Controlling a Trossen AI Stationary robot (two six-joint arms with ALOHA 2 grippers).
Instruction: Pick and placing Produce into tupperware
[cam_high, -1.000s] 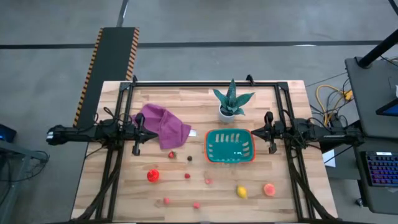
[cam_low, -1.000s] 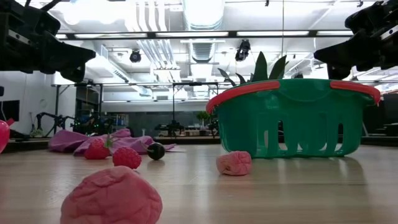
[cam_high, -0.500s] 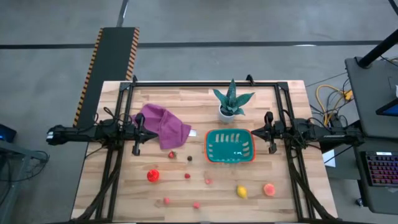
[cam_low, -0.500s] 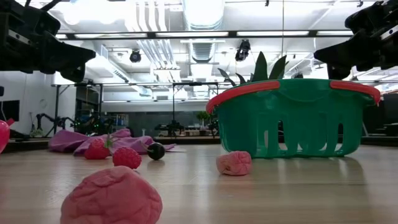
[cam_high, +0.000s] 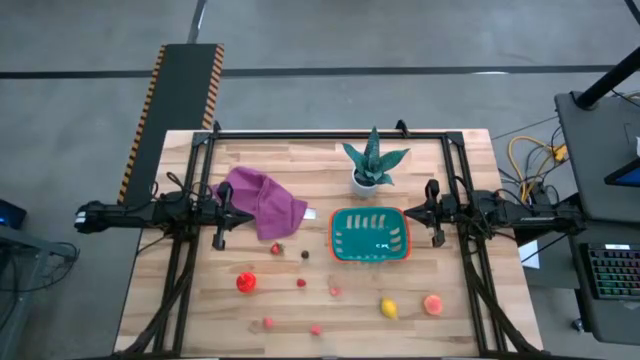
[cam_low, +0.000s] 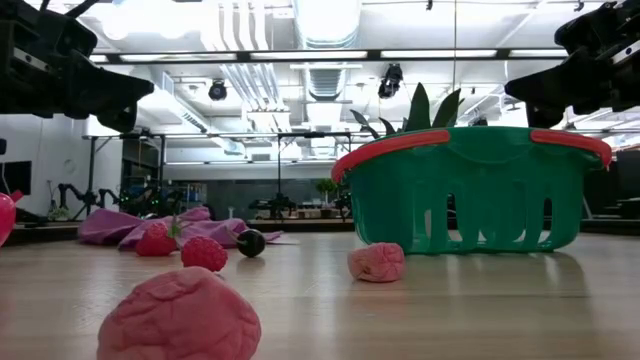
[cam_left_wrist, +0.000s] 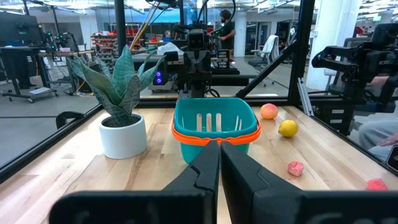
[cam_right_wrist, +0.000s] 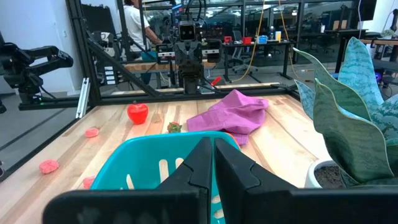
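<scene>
Tupperware (cam_high: 370, 236) sits mid-table, probably empty, between pressed-together left gripper (cam_high: 219, 212) and right gripper (cam_high: 432, 213).

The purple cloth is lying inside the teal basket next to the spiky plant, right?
Not quite. The crumpled purple cloth lies on the wooden table, left of the teal plastic basket, not inside it. The basket does sit next to the spiky green plant in its white pot. The high view shows this.
</scene>
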